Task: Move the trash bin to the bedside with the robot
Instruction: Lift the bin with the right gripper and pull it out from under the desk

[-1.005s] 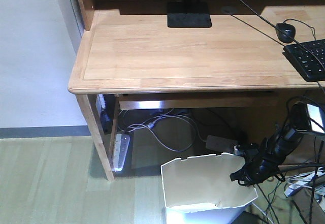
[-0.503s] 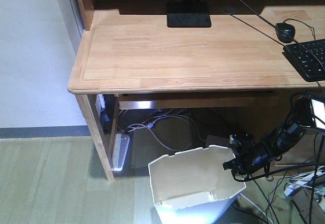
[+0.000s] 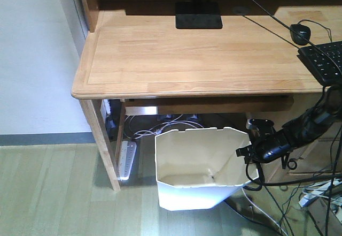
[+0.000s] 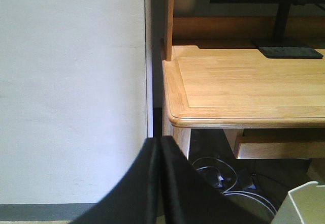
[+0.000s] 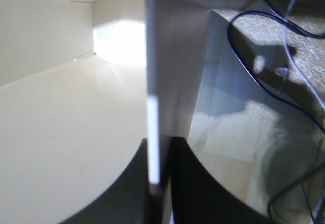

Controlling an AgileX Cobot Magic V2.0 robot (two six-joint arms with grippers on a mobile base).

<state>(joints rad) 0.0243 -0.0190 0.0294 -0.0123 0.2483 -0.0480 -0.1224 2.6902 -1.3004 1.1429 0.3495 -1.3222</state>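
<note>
Even indoor light, shadow under the desk (image 3: 187,59), blown-out glare inside the blurred trash bin (image 5: 119,43)

Front view above desk (image 3: 187,59), left wrist low beside it, right seemingly against trash bin (image 5: 66,148).

left gripper (image 4: 159,163) closed, right gripper (image 5: 159,158) clamped
</note>
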